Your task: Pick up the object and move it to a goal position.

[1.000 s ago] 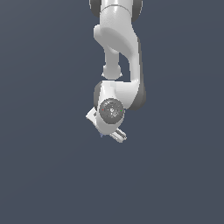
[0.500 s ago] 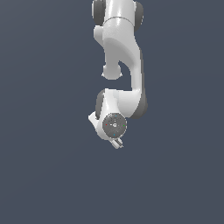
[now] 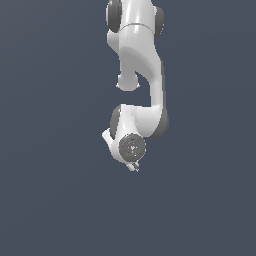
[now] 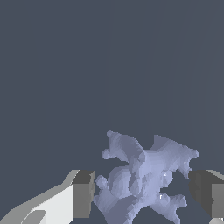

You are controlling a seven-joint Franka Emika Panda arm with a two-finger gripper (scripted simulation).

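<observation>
**One lump between two open pads**

Two dark pads (image 4: 83, 192) of your white robot gripper (image 4: 142, 192) stand apart, holding nothing, with the pale lavender-blue spiky, branching lump (image 4: 142, 177) lying between them on the flat slate-grey floor (image 4: 87, 65). One pad looks almost touching a branch; the other has a small gap. Centre the lump before closing, so the pads meet its thick body and not a thin spike that might slip.
</observation>
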